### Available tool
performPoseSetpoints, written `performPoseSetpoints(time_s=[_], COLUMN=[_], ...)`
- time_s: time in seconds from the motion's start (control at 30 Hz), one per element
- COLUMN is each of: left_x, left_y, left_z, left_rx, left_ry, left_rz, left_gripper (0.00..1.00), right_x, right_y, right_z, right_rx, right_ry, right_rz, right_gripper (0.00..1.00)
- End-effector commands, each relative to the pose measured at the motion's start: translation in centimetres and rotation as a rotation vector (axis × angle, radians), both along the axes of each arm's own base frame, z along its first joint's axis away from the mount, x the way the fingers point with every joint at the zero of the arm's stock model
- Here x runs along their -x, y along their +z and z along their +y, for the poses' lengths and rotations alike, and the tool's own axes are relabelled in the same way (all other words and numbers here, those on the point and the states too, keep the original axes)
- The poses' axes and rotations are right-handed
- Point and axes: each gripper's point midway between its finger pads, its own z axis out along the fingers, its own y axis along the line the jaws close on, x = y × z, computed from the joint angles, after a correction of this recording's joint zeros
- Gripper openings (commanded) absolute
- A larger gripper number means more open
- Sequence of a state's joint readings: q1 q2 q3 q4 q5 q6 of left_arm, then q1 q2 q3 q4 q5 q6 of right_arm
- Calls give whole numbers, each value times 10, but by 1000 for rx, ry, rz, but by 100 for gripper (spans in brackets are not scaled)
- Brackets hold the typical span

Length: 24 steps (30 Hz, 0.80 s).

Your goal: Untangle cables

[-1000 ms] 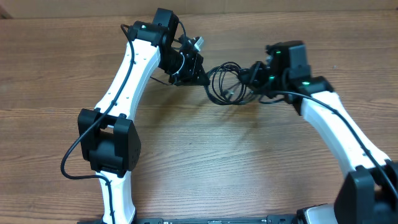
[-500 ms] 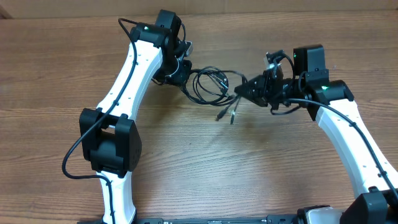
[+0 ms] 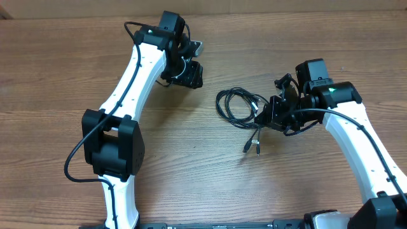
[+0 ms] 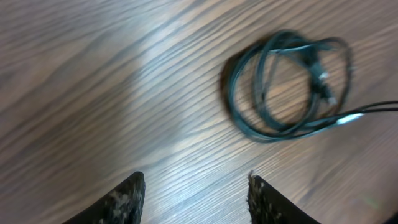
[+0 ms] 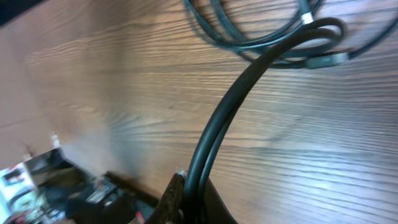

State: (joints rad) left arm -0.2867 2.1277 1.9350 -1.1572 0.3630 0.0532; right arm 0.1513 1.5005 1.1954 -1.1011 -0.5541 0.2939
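Thin black cables [image 3: 241,105] coiled in loose loops, grained wooden table [image 3: 191,165]

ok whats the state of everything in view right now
left end effector, open, empty
right end effector, shut on a doubled strand of the cables
cables, one tangled coil on the table, not yet separated
plug ends, two, loose, side by side
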Motion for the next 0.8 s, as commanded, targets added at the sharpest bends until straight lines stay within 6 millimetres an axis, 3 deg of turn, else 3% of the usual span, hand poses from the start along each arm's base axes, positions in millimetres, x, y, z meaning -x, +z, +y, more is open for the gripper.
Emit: performPoseSetpoints(time_s=[0.0, 0.17, 0.23, 0.37, 0.6, 0.67, 0.77], left_x=[-2, -6, -6, -10, -16, -18, -29], left_y=[2, -12, -20, -34, -64, -71, -100], left_z=[-28, -49, -59, -70, -104, -111, -107], left_rx=[88, 101, 98, 60, 59, 62, -4], left_ry=[-91, -131, -151, -170, -222, -230, -103], left_rz=[-47, -98, -122, -156, -204, -212, -190], left_gripper=[55, 61, 62, 64, 71, 70, 64], right_x=[-10, -7, -4, 3, 40, 39, 31], right_y=[-3, -18, -19, -30, -72, -77, -79], right_z=[-31, -99, -117, -123, -128, -128, -119], right_rx=[179, 520, 619, 663, 709, 702, 646], right_ry=[-136, -406, -456, -461, -465, -466, -468], right_rz=[-21, 33, 39, 73, 214, 209, 190], right_gripper=[4, 4, 4, 4, 4, 4, 4])
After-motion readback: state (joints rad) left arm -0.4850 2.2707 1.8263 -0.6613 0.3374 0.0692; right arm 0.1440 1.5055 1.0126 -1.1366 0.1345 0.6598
